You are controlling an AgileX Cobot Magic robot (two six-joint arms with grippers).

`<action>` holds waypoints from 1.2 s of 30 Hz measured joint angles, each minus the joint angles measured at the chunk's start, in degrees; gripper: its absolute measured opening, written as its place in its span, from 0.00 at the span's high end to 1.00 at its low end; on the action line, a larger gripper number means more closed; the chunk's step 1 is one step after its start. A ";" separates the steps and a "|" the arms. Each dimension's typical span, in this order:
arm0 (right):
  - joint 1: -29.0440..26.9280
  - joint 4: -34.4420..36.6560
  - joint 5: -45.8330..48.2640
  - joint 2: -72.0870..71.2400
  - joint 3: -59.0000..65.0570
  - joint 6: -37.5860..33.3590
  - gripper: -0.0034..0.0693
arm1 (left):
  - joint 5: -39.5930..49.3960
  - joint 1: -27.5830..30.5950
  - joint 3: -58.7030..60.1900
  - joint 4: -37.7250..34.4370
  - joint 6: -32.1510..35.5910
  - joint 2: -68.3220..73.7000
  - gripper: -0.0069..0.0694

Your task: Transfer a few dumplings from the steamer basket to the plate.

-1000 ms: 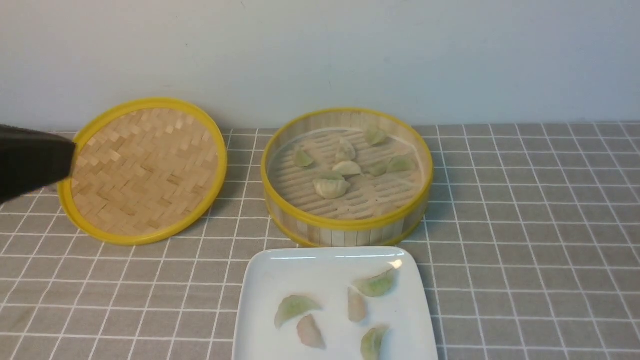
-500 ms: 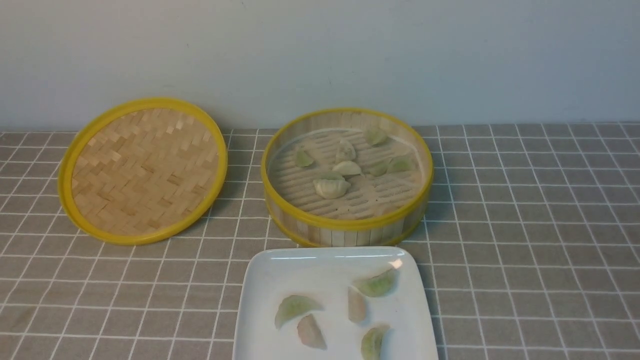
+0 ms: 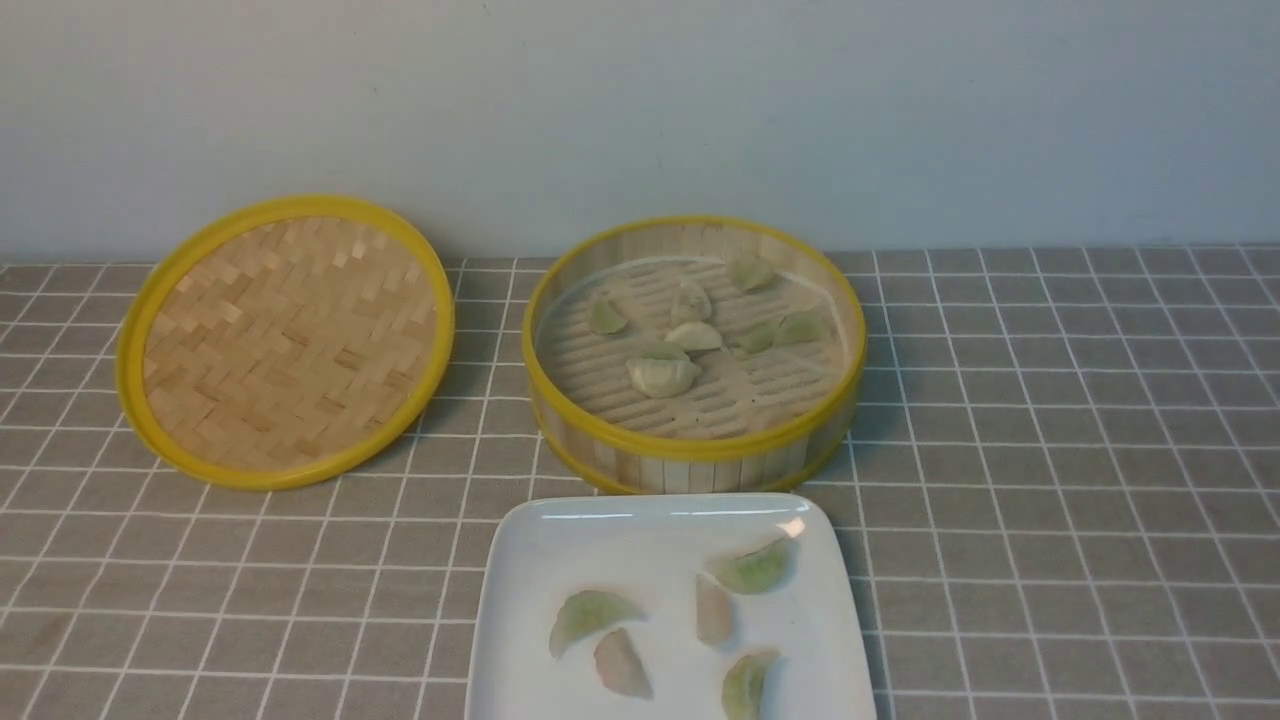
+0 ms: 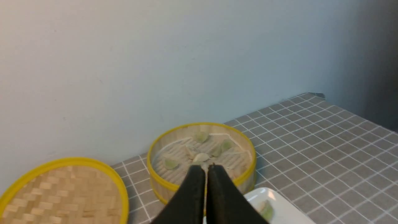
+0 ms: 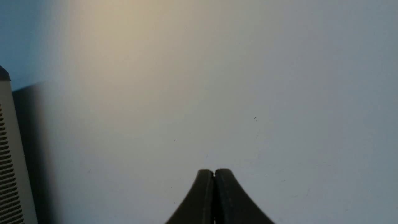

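The steamer basket [image 3: 690, 452] stands at the table's middle back with several dumplings [image 3: 663, 376] on its slatted floor. The white plate [image 3: 560, 560] lies in front of it and holds several dumplings [image 3: 588, 612]. Neither gripper shows in the front view. In the left wrist view my left gripper [image 4: 206, 168] is shut and empty, held up and back from the basket [image 4: 161, 180] and the plate [image 4: 279, 205]. In the right wrist view my right gripper [image 5: 214, 171] is shut and empty, facing a bare wall.
The woven yellow-rimmed lid [image 3: 285, 340] leans against the wall left of the basket; it also shows in the left wrist view [image 4: 62, 189]. A grey checked cloth [image 3: 1060, 450] covers the table. A white slotted device [image 5: 9, 161] sits at the right wrist view's edge.
The left arm, a dark shape at the front view's left edge one second ago, has pulled out of that view. The dumplings, basket and plate have not moved.
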 joint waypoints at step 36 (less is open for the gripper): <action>0.00 0.00 0.05 0.00 0.00 0.00 0.97 | -22.73 19.83 50.72 4.54 0.00 -16.33 0.92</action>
